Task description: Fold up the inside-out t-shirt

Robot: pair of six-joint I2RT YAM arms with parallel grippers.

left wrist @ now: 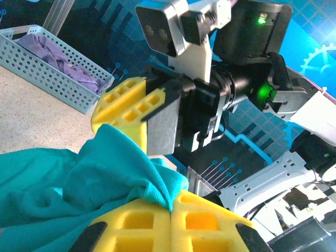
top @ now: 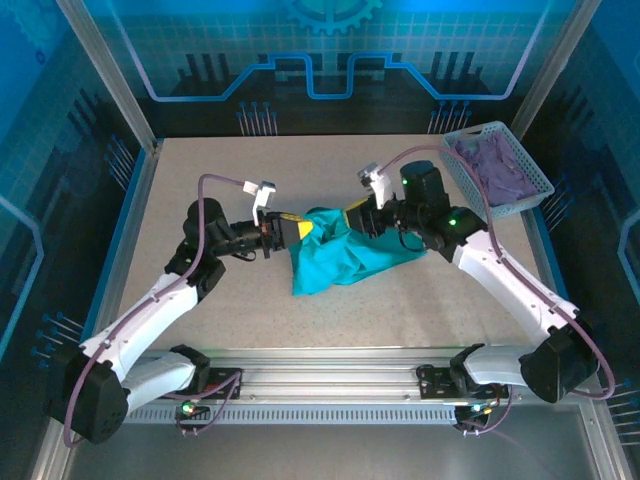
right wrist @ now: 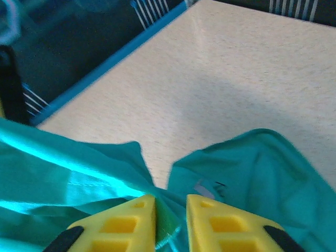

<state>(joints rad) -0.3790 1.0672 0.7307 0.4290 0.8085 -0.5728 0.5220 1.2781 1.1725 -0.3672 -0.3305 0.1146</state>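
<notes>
Crumpled teal t-shirt (top: 345,256): left gripper (left wrist: 171,207) pinches it; right gripper (right wrist: 170,205) apparently parted.

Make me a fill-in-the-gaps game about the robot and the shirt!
The purple cloth is in a ___. The left tool is shut on the ___. Its pads are ___.
Missing words: basket; shirt; yellow.

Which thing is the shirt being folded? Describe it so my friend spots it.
Look to the middle of the beige table. The t-shirt is the crumpled teal cloth there, unlike the purple cloth in the perforated basket at the far right corner.
</notes>
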